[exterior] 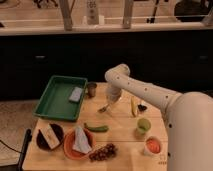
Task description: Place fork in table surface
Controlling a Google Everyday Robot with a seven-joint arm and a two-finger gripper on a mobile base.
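Observation:
My gripper (pixel 111 101) hangs from the white arm over the far middle of the table surface (pixel 120 142), a light tan plank top. The fork (pixel 103 108), small, thin and dark, sits at the gripper's tip, low over the wood; I cannot tell whether it is still held. It lies just right of the green tray and below the small metal cup (pixel 91 89).
A green tray (pixel 56 102) with a grey sponge (pixel 76 94) stands at the left. A long green vegetable (pixel 96 128), orange plate (pixel 76 145), dark bowl (pixel 49 136), grapes (pixel 102 152), green cup (pixel 143 126), orange-filled cup (pixel 152 145) and yellow-handled utensil (pixel 133 106) are on the table.

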